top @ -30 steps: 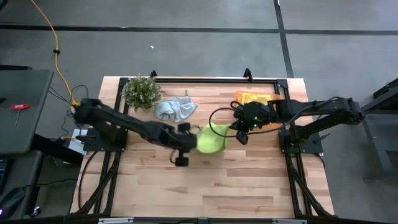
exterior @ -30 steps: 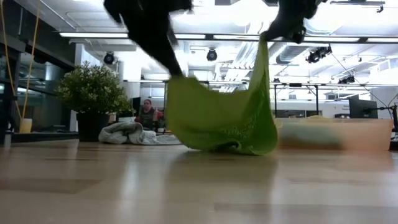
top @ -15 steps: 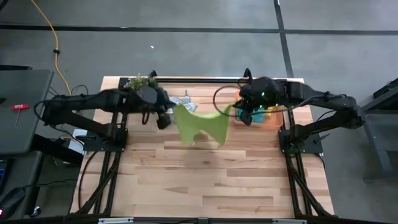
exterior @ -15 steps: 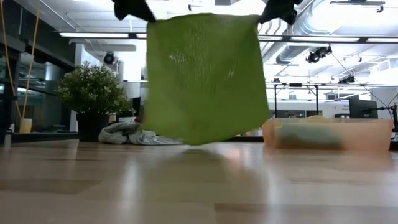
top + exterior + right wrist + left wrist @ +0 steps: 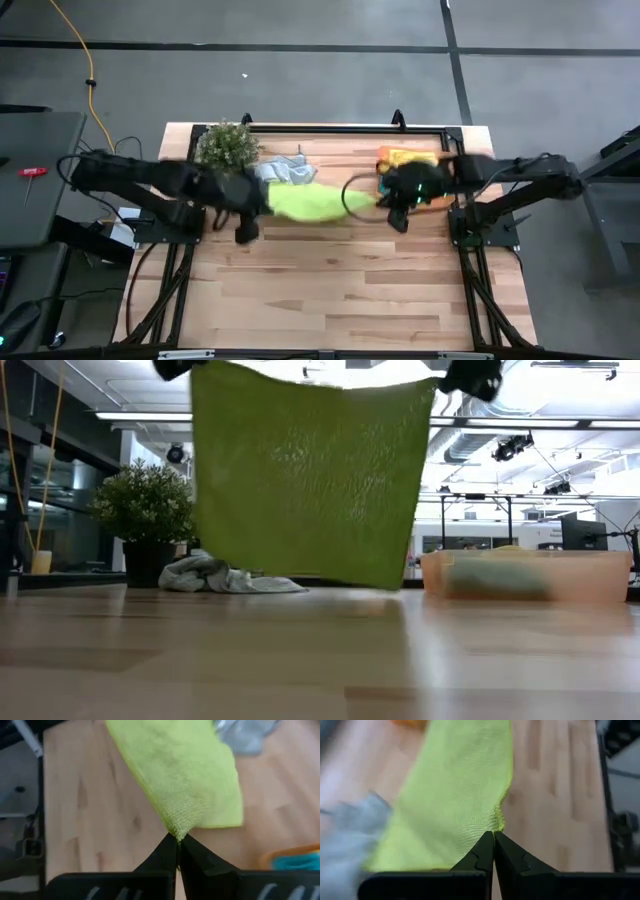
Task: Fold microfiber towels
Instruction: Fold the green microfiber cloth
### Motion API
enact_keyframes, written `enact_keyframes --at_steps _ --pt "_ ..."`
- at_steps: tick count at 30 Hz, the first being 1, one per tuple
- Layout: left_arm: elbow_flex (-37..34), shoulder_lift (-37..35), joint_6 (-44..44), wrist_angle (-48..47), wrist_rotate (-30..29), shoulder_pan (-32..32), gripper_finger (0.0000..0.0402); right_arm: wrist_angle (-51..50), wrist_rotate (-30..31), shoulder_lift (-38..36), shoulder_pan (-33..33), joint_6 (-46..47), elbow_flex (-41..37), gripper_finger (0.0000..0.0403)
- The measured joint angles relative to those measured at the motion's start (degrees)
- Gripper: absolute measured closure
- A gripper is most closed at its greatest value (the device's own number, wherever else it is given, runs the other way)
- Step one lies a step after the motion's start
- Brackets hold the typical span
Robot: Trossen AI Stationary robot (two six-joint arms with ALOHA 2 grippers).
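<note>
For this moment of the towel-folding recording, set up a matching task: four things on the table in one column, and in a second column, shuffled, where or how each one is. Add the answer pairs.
Column one:
1. lime green towel
2. pale grey-blue towel
3. plant
4. orange tray

Column two:
A. stands at the table's far left corner
B. lies crumpled on the table beside the plant
C. hangs spread out in the air, pinched at its two upper corners by the left gripper and right gripper
D. sits at the table's far right with cloths in it

Pairs: 1-C, 2-B, 3-A, 4-D
</note>
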Motion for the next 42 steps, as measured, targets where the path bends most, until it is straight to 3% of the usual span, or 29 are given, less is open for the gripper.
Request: enact_keyframes --at_steps 6,11,17,22,26,35,42 --pt "-9.45 6.95 -15.68 7.61 -1.1 -13.77 0.0402 18.93 -0.2 0.08 9.95 14.87 -15.8 0.0403" --pt "-16.33 15.0 -30.98 23.86 -1.14 -22.24 0.0402 41.32 -0.31 2.66 17.92 28.38 -27.86 0.0403" --pt "-17.76 23.14 -43.92 32.73 -1.03 -28.67 0.0401 53.35 -1.11 11.19 25.43 39.63 -31.14 0.0403" --pt "-17.8 21.63 -47.01 29.8 -3.96 -29.38 0.0401 52.97 -7.34 17.36 27.64 42.23 -28.33 0.0403" --pt "-17.82 19.42 -46.53 24.63 -6.68 -26.77 0.0401 50.75 -7.32 18.92 25.38 40.79 -26.91 0.0403" --pt "-18.48 18.7 -41.62 16.77 -8.46 -19.65 0.0401 44.87 1.87 18.84 16.81 39.57 -26.84 0.0403" --pt "-21.67 18.7 -45.38 16.45 -13.02 -16.39 0.0401 41.75 5.78 18.84 12.21 39.77 -26.82 0.0403"
